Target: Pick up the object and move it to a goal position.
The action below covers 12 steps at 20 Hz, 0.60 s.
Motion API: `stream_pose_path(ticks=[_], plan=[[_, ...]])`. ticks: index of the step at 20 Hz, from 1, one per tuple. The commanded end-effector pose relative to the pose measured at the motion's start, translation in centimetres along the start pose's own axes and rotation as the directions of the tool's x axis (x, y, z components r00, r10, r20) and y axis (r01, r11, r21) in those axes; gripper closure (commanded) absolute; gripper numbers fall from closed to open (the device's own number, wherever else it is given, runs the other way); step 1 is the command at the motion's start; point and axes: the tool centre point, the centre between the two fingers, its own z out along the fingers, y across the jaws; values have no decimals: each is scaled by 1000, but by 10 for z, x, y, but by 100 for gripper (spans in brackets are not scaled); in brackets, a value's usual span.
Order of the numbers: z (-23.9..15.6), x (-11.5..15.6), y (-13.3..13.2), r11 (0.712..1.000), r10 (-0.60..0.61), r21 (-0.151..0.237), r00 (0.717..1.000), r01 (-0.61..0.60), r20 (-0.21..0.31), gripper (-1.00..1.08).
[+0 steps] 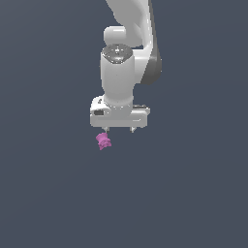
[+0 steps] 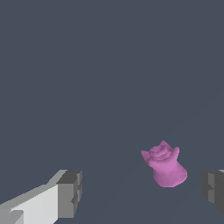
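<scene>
The object (image 1: 102, 141) is a tiny magenta-pink knobbly piece lying on the dark grey floor. My white gripper (image 1: 119, 130) hangs just above it, and the object sits slightly toward the exterior view's left of the fingertips. The jaws stand wide apart and hold nothing. In the wrist view the object (image 2: 164, 165) lies between the two fingers (image 2: 70, 192), nearer to the other one, and touches neither.
A plain dark grey surface (image 1: 193, 193) spreads all around. No other objects or marker show.
</scene>
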Motion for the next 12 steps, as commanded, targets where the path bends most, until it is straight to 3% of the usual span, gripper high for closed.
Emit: stream_pose_path(ticks=[1,12], plan=[[0,0,0,1000,0,0,1000,0,0,-92],[-26,11,24,999,34,-2,998,-35,-62,-92]])
